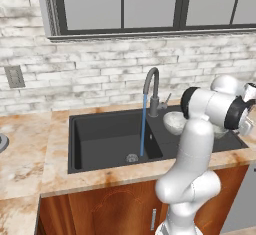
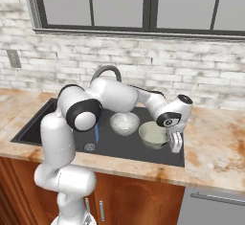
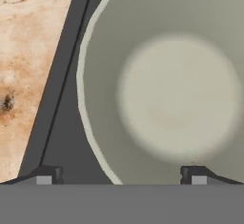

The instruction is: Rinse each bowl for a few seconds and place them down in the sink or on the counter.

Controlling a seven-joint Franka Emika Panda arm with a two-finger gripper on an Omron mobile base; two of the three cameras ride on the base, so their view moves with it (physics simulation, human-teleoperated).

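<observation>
Two bowls noted on flat shallow section of black sink point(image 2: 28, 123), rt of tap point(image 1: 151, 86). Speckled bowl point(image 2: 125, 122) sits nearer tap; plain pale bowl point(image 2: 153, 135) just beside it, toward sink's rt edge.

Gripper point(image 2: 175, 143) seen at plain bowl's rt rim, pointing down. In hand view the jaws are spread wide, one tip over dark sink floor outside the bowl wall point(image 3: 93, 89), the other over the bowl's inside; rim lies between the tips, nothing gripped. Contact w/ rim can't be told.

Water stream point(image 1: 143, 126) runs blue from spout into deep basin, near drain point(image 1: 132, 157).

Surroundings: marbled beige-orange bench point(image 1: 30, 149) around sink; brick wall w/ grey outlet plate point(image 1: 15, 76); dark-framed window point(image 1: 150, 4) above; brown cabinet doors point(image 1: 100, 211) below. Arm's elbow blocks part of sink in both base views.

No writing or labels legible.
</observation>
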